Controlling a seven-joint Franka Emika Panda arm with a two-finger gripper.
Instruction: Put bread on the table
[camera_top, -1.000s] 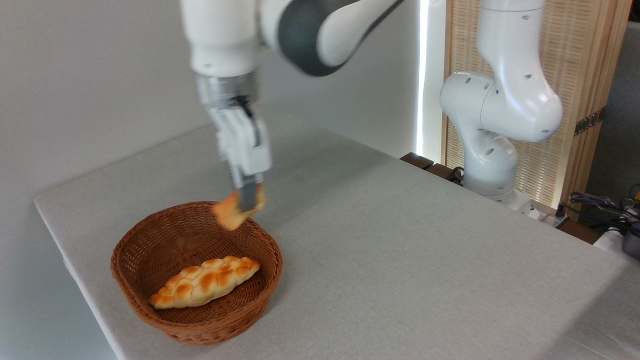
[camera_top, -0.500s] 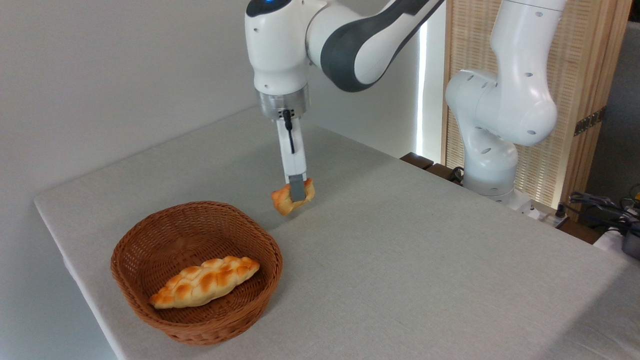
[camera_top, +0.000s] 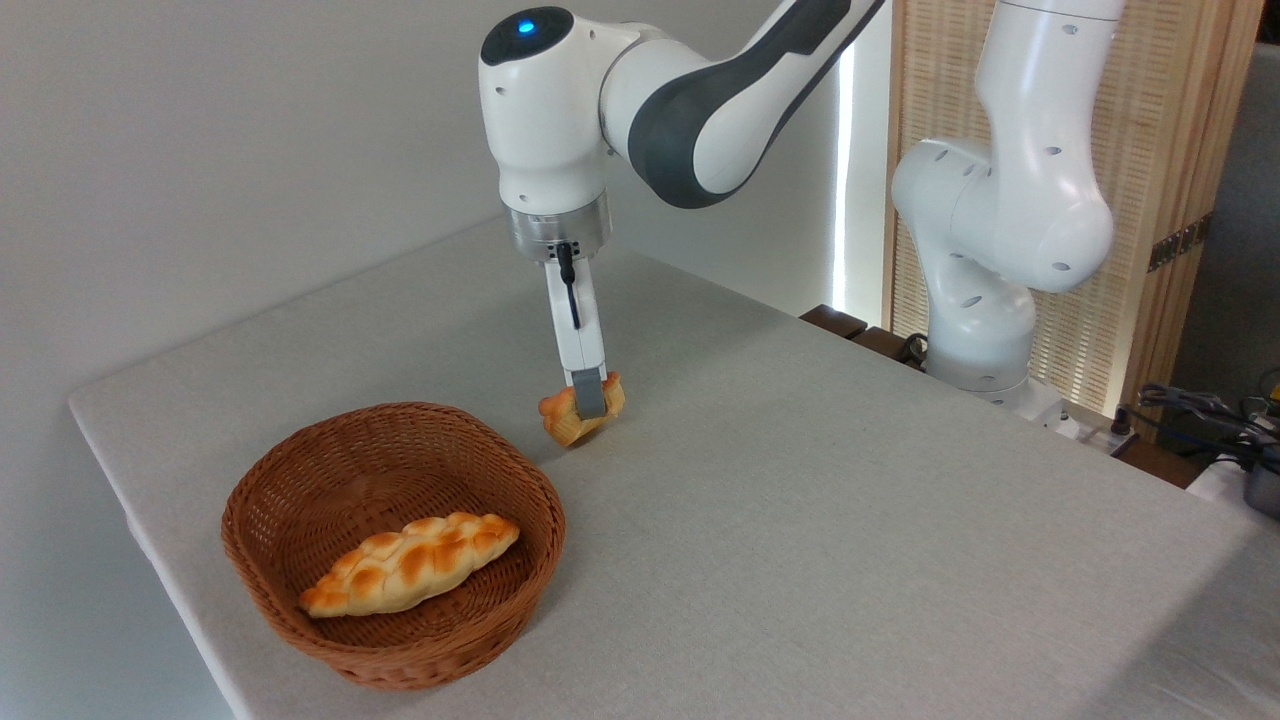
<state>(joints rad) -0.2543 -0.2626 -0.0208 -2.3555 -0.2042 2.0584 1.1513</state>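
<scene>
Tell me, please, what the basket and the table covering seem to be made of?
The basket looks like woven wicker or rattan, brown with a slight sheen: its crossing strands show all round the wall. The table seems covered in matte light grey cloth, with a faint weave and soft folded edges.

The gripper with the bread pinched between its fingers is now lower and well to the right of where it was a second ago. Then it hung over the far rim of the basket; now it is clear of the basket, just beside it, and the bread is close above the table. The arm is no longer blurred.
</scene>
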